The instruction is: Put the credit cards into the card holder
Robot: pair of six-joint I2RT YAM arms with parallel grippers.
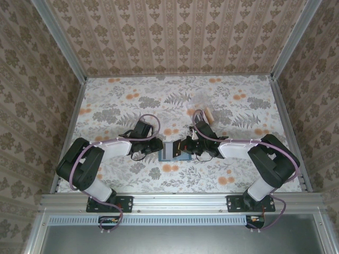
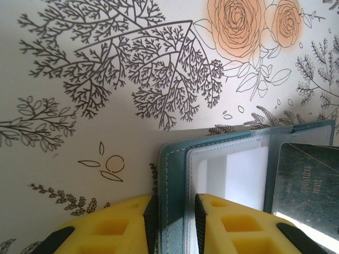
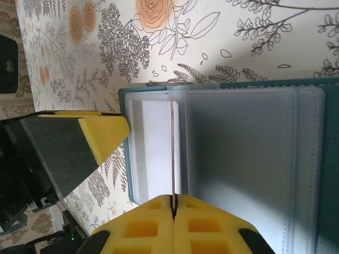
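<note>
The card holder (image 1: pixel 170 152) lies open on the bench (image 1: pixel 238 106), and its teal edge is between the parted fingers of the left pincer (image 2: pixel 174 203). A dark grey card (image 2: pixel 307 185) is held clenched in the right pincer (image 3: pixel 173 200), at a pocket. A white card (image 3: pixel 156 148) seems already inserted, so the task is judged partly done.

Overhead from behind, both wrist cameras close, sharing the card holder (image 2: pixel 168 182)

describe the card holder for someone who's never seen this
On the floral-print table, look between the left hand and right hand. The small flat teal-blue wallet lies open there, its pale pockets unlike the dark hands.
</note>
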